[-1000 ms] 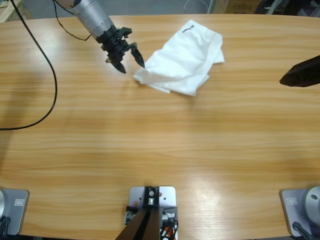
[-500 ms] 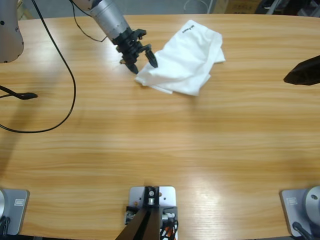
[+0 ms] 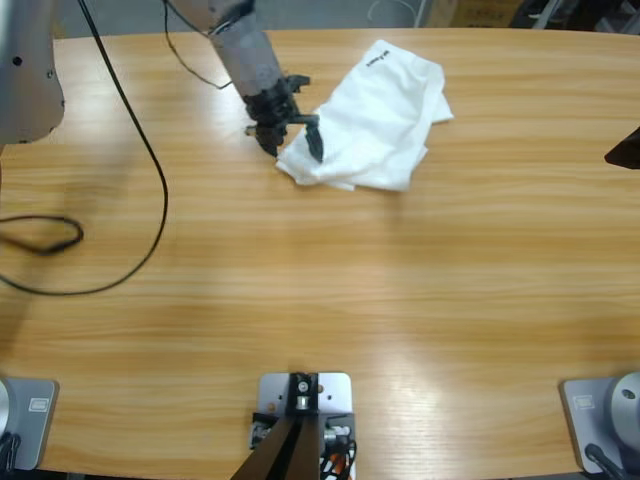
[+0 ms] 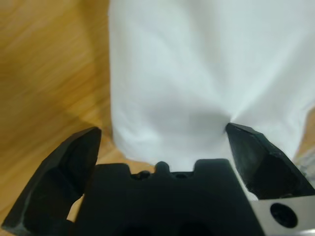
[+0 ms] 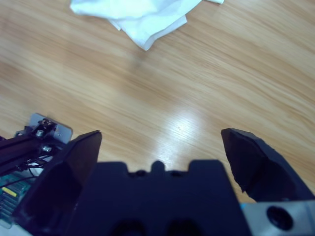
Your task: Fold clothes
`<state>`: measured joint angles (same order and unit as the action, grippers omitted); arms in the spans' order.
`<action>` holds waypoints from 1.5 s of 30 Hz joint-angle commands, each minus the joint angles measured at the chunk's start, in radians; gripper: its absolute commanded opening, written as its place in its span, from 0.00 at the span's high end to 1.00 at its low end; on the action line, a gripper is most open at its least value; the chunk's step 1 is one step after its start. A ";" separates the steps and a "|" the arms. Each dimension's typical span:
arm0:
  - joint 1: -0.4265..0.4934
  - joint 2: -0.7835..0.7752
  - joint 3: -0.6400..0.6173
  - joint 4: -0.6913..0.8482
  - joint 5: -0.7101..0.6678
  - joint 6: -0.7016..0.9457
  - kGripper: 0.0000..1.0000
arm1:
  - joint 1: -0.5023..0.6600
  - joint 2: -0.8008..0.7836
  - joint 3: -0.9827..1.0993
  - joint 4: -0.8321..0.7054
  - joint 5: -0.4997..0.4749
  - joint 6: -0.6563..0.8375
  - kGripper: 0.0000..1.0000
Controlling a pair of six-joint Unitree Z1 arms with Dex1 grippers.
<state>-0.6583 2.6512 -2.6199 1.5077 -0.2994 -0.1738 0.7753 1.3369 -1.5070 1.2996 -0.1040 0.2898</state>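
Note:
A white T-shirt (image 3: 375, 115) lies crumpled at the table's far middle, with dark lettering by its neck (image 3: 378, 57). My left gripper (image 3: 292, 148) comes in from the upper left and stands open at the shirt's near left corner. In the left wrist view the T-shirt (image 4: 197, 73) fills the space between the spread jaws of the left gripper (image 4: 165, 135), one jaw over bare wood. My right gripper (image 5: 160, 137) is open and holds nothing, high over the table, with the T-shirt (image 5: 138, 14) far ahead. Only a dark tip of the right arm (image 3: 627, 148) shows at the right edge.
A black cable (image 3: 150, 190) loops over the left part of the wooden table (image 3: 330, 280). A large silver elbow (image 3: 25, 70) sits at the upper left corner.
My left gripper has moved right, from beside the shirt onto its left corner, and the shirt has shifted slightly right. The right arm's tip has drawn back toward the right edge.

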 commanded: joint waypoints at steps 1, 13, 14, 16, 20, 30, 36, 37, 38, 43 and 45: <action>-0.074 -0.094 -0.079 0.149 0.178 -0.011 0.00 | -0.010 -0.036 0.052 0.007 -0.017 0.018 0.00; -0.107 -0.036 -0.357 0.148 0.164 0.079 0.00 | -0.010 -0.069 0.079 0.008 -0.001 0.023 0.00; -0.112 -0.025 -0.412 0.146 0.167 0.084 0.00 | -0.010 -0.070 0.080 0.009 0.001 0.023 0.00; -0.116 0.006 -0.502 0.116 0.169 0.077 0.00 | -0.010 -0.070 0.079 0.009 0.007 0.022 0.00; -0.115 0.044 -0.556 0.053 0.176 0.078 0.00 | -0.010 -0.075 0.077 0.009 0.020 0.022 0.00; -0.137 -0.033 -0.608 -0.017 0.280 0.134 0.00 | -0.010 -0.097 0.104 0.003 0.049 0.012 0.00; -0.140 -0.133 -0.608 -0.215 0.307 0.145 0.00 | -0.010 -0.122 0.121 -0.002 0.057 0.009 0.00; -0.140 -0.137 -0.608 -0.285 0.312 0.145 0.00 | -0.010 -0.130 0.125 -0.002 0.058 0.010 0.00; -0.140 -0.134 -0.608 -0.350 0.316 0.144 0.00 | -0.010 -0.138 0.128 -0.002 0.059 0.011 0.00; -0.141 -0.057 -0.608 -0.612 0.319 0.112 0.00 | -0.010 -0.170 0.147 0.000 0.061 0.019 0.00; -0.143 -0.016 -0.607 -0.628 0.310 0.099 0.00 | -0.010 -0.180 0.155 0.000 0.063 0.020 0.00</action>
<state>-0.7904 2.5290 -2.6285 1.0342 0.0055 -0.0393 0.7752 1.2127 -1.4023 1.3005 -0.0579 0.3002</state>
